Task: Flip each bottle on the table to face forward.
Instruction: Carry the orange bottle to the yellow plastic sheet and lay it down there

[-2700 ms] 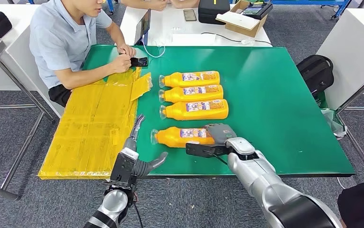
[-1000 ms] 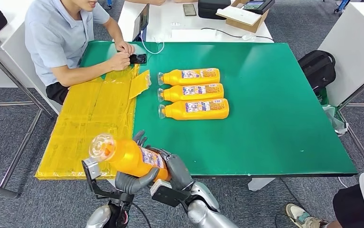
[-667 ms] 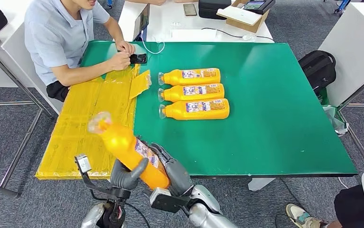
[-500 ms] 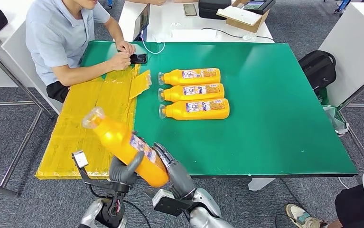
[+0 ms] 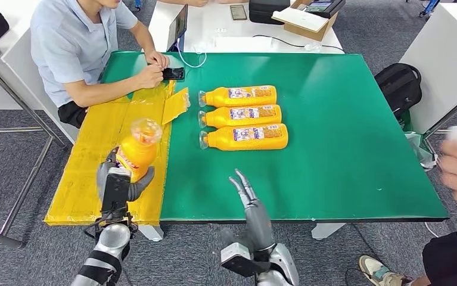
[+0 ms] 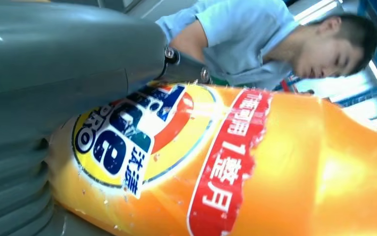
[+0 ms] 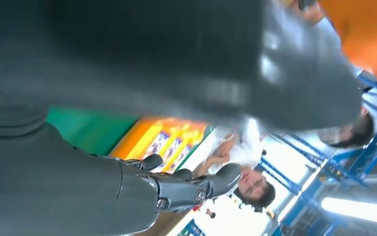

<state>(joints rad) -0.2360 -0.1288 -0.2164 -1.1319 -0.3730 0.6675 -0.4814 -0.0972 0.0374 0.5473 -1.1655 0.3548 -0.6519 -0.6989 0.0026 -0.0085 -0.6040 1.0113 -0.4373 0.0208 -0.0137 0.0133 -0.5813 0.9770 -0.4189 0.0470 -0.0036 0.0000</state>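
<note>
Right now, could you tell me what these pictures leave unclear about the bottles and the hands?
- Held orange bottle, head view: base hidden by left hand.
- Same bottle, left wrist view: cap end cut off by the edge.
- Three lying bottles, head view: label print too small.
- Right hand, right wrist view: blurred.

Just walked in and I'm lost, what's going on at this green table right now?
The left robot hand holds one orange bottle upright over the yellow sheet, cap end up. The right robot hand is free, fingers spread, at the table's near edge. Three more bottles lie side by side on the green table. A seated person handles a phone.
</note>
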